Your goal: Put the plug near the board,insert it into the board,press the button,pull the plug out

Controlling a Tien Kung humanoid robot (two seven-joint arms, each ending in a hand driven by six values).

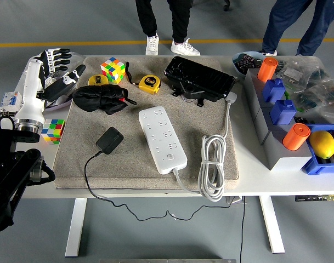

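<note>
The black plug lies flat on the grey mat, its thin black cord trailing off the table's front edge. To its right is the board, a white power strip, lying lengthwise with nothing in its sockets and its button near the front end. My left hand is raised at the table's far left corner, well away from the plug, fingers spread and holding nothing. Its white forearm rises from the left edge.
A black cloth bundle, a Rubik's cube, a yellow tape measure and a black case line the mat's back. The strip's coiled white cable lies right. Bins with orange cylinders and a lemon stand far right. Two people stand behind.
</note>
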